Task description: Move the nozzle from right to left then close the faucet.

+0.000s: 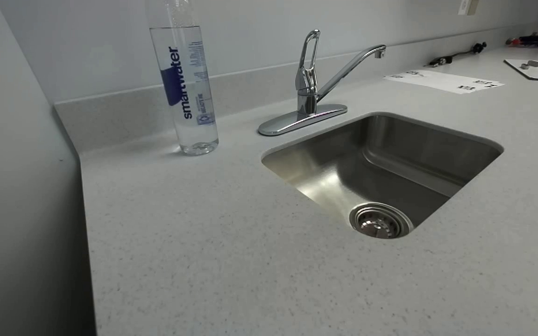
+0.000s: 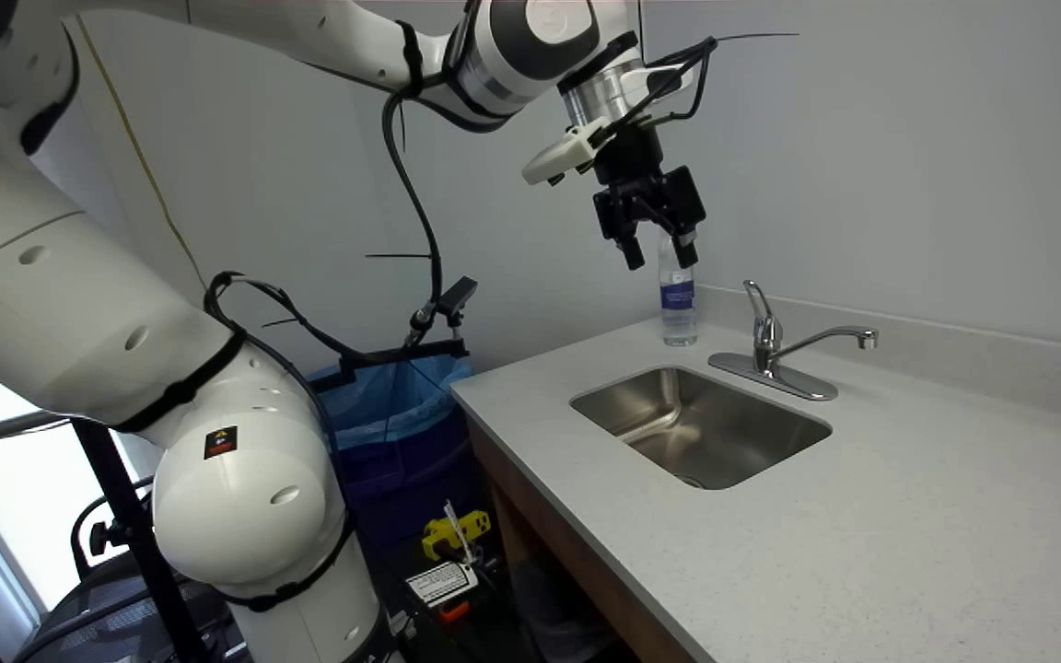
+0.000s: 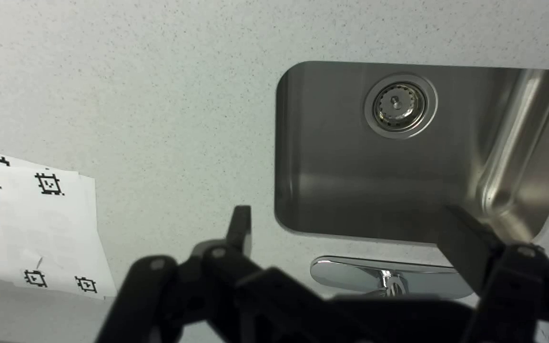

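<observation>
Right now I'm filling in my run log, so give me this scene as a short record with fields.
tool: open, empty, hanging above the countertop
nozzle: chrome spout, pointing right in both exterior views
faucet: lever handle pointing up, no flow visible
sink: metal basin, drain strainer in its floor
smartwater bottle: upright on the countertop, apart from the faucet
printed marker sheets: flat on the countertop

White arm, black fingers.
</observation>
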You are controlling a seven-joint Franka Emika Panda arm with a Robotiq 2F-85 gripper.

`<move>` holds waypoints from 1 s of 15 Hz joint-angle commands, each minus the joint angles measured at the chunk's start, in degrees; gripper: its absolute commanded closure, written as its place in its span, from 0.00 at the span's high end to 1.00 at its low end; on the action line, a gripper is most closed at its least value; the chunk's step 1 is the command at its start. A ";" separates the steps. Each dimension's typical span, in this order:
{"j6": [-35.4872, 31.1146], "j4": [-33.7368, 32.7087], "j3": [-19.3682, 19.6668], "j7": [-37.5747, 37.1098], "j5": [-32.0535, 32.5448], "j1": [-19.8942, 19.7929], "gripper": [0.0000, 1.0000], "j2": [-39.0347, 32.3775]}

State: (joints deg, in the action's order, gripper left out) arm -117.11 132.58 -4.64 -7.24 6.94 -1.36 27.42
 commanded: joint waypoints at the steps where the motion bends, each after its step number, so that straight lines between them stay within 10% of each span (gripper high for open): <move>1: 0.13 -0.11 0.31 -0.15 0.17 0.39 1.00 -0.04; 11: 0.13 -0.11 0.31 -0.15 0.17 0.39 1.00 -0.04; 12: 2.93 -11.46 -1.43 -1.47 -0.02 0.71 1.00 -9.27; 15: 3.53 -17.89 -1.23 -1.53 -0.16 0.74 1.00 -13.60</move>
State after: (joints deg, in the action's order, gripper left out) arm -116.90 125.98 -5.54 -7.61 6.90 -0.99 22.66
